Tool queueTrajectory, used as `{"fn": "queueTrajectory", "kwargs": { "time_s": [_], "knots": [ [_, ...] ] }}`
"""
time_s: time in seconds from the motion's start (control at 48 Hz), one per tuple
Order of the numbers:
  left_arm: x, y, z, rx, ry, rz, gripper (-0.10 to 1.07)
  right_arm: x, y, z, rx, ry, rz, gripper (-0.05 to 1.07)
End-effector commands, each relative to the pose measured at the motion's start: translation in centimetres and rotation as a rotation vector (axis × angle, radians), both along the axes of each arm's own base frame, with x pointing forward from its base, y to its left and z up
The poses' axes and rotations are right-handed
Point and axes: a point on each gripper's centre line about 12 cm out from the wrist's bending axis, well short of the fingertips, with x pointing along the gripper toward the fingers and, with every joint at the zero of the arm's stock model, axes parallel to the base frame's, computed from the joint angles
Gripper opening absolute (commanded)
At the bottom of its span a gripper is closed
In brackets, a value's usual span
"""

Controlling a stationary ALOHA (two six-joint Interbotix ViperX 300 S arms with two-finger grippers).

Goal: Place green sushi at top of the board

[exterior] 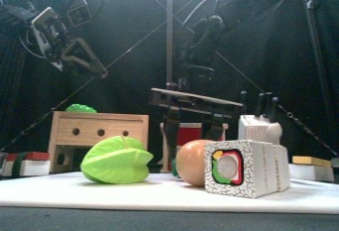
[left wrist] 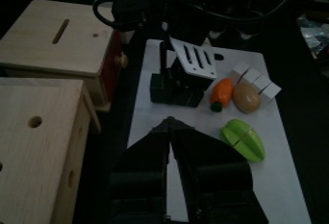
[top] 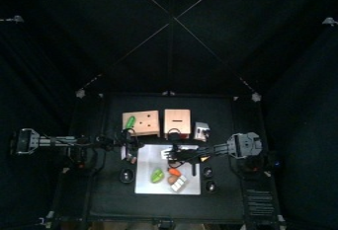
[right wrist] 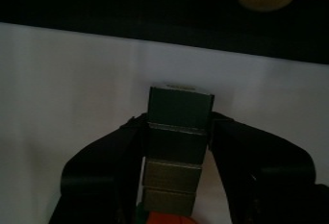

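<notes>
Nearest the front edge, the board [exterior: 54,197] lies flat & white w/ several pieces on it. The green star fruit sits on the board's front-left part in the front view, resting free w/ nothing gripping it. In the top view it's in the board's lower left area [top: 157,176]. Just beside it to the right is an orange-tan rounded piece [exterior: 193,160], and a white roll [exterior: 248,168] w/ a coloured centre is up against that. Behind these three the right gripper [exterior: 208,126] hangs over the board w/ jaws spread wide & the green sushi between them. It's around the green sushi; can't tell if its tips touch the board. Left gripper [left wrist: 167,146] is held above the board's left end, tips meeting in a point, holding nothing, well apart from the pieces. Further back, off the board, two tan blocks stand side by side [top: 138,122] [top: 177,121]. The left one has holes in its face & a small green item [exterior: 82,108] on top. A white object [exterior: 261,129] w/ dark bits sticking up stands back right. Black curtains are behind everything.
</notes>
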Motion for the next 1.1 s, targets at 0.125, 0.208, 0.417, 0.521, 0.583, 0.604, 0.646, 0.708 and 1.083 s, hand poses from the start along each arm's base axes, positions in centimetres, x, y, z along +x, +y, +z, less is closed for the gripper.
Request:
{"fn": "queueTrajectory", "kwargs": {
  "time_s": [0.125, 0.208, 0.417, 0.521, 0.583, 0.604, 0.646, 0.708, 1.083],
  "knots": [
    [0.2, 0.0, 0.5, 0.002, -0.013, -0.005, 0.48, 0.5, -0.1, 1.6, -0.004, -0.046, 0.003, 0.94],
    [0.2, 0.0, 0.5, 0.002, -0.013, -0.005, 0.48, 0.4, -0.1, 1.8, -0.002, -0.044, 0.000, 0.97],
    [0.2, 0.0, 0.4, 0.002, -0.012, -0.005, 0.48, 0.2, 0.0, 4.8, -0.018, -0.101, 0.015, 0.97],
    [0.2, 0.0, 0.4, 0.002, -0.011, -0.003, 0.48, 0.0, 0.1, 6.3, -0.049, -0.130, 0.040, 0.97],
    [0.2, 0.0, 0.4, 0.002, -0.012, -0.005, 0.48, 0.0, 0.1, 6.8, -0.075, -0.141, 0.059, 0.97],
    [0.2, 0.0, 0.5, 0.002, -0.013, -0.005, 0.48, 0.0, 0.2, 7.0, -0.081, -0.145, 0.065, 0.97],
    [0.2, 0.0, 0.5, 0.002, -0.013, -0.005, 0.48, 0.0, 0.3, 7.3, -0.096, -0.152, 0.077, 0.97],
    [0.2, 0.0, 0.4, 0.002, -0.012, -0.005, 0.48, 0.1, 0.3, 7.9, -0.116, -0.163, 0.093, 0.97],
    [0.2, 0.0, 0.5, 0.001, -0.013, -0.004, 0.48, -0.1, 0.5, 10.1, -0.175, -0.209, 0.132, 0.97]
  ]
}}
